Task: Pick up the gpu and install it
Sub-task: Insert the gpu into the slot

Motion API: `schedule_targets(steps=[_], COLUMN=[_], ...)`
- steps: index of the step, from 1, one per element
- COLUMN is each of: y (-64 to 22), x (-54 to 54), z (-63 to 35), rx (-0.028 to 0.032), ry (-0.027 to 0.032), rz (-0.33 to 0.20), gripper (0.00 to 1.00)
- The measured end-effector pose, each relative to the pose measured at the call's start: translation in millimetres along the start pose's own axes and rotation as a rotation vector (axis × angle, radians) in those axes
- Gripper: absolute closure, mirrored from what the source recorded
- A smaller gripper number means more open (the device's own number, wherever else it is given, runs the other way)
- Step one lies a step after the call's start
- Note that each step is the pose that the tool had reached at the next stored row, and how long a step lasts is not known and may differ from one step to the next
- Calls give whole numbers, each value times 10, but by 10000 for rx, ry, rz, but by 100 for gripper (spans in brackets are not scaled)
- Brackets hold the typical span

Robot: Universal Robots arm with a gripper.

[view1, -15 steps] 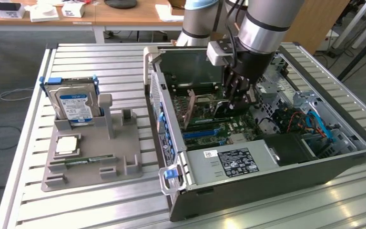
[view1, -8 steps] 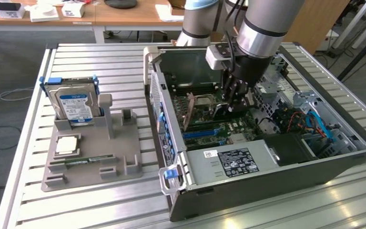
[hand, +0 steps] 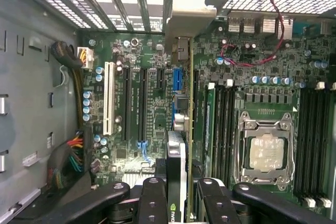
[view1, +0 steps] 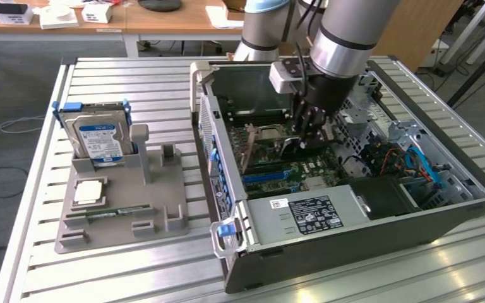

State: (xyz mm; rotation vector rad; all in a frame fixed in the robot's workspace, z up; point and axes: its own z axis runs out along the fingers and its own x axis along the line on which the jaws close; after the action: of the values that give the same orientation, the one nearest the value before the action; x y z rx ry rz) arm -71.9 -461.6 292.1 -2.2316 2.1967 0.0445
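Open PC case (view1: 352, 243) on bench (view1: 99, 271). Over its motherboard (hand: 147, 108) the gpu (hand: 176, 150) hangs edge-on, clamped in the part-closed pincer (hand: 179, 195). Risk: a tilted card misses the blue slot (hand: 177, 80), or its bracket snags the case.

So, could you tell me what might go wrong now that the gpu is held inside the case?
1. The gpu, clamped in the gripper, hangs edge-on by the blue slot; if it is off line, pressing down could jam its connector on the board.
2. Its metal bracket may catch on the case's rear slot frame.
3. The memory slots lie close beside the card and could get scraped.
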Motion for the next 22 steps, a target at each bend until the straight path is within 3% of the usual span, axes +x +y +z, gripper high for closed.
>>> schedule_targets(steps=[10, 22], y=[112, 171], x=[-42, -40], z=[53, 215], rx=[14, 14], ry=[1, 0], rz=[-4, -10], gripper=[73, 73])
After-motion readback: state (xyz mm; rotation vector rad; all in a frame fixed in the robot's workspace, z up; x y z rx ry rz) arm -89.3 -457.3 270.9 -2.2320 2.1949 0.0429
